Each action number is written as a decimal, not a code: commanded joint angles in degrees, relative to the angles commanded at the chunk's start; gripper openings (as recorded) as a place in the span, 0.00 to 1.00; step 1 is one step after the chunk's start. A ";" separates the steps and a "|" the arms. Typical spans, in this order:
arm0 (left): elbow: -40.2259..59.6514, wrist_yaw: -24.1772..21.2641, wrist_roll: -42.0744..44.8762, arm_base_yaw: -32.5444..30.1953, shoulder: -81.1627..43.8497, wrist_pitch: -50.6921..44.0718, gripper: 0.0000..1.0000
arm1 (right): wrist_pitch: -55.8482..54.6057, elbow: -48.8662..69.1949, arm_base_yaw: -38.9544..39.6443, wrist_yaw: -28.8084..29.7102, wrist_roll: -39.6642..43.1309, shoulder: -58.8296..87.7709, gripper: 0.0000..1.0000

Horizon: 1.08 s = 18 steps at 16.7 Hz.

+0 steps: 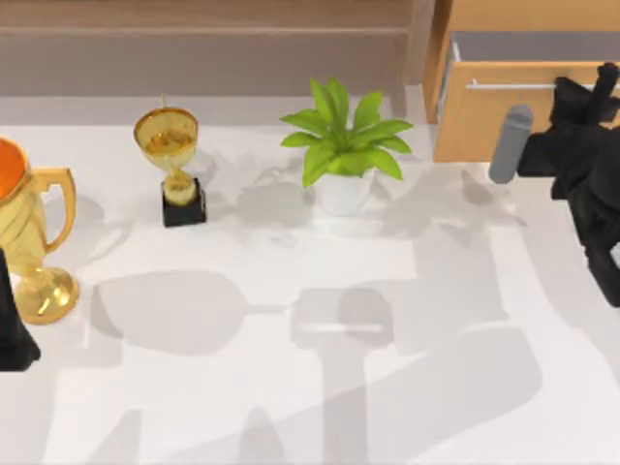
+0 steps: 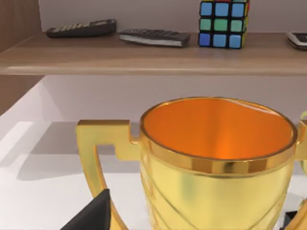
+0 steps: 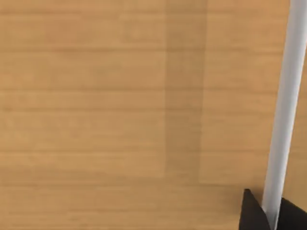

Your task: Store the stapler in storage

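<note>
- Over at the table's right rear corner, the right gripper [image 1: 593, 89] is up against the storage [image 1: 494, 121] drawer front, fingers clamped on the silver handle [image 3: 284, 110].
- The drawer already sits a bit open, white inside.
- Can't spot the stapler anywhere, so no clue where it is. I'd guess it's light, stiff and slick; pinch it across the narrow sides.
- Left gripper [image 2: 91, 215] sits parked by the big gold trophy [image 2: 216, 163]; can't tell its grip.
</note>
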State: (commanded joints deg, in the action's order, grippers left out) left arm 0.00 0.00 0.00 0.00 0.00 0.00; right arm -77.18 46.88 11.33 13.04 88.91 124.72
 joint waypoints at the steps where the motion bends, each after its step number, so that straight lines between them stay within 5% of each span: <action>1: 0.00 0.00 0.00 0.00 0.00 0.00 1.00 | 0.00 0.00 0.00 0.00 0.00 0.00 0.00; 18: 0.00 0.00 0.00 0.00 0.00 0.00 1.00 | 9.28 16.38 -1.81 -1.77 -0.06 7.16 0.00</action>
State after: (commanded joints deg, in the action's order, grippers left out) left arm 0.00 0.00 0.00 0.00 0.00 0.00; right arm -67.90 63.26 9.52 11.27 88.85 131.89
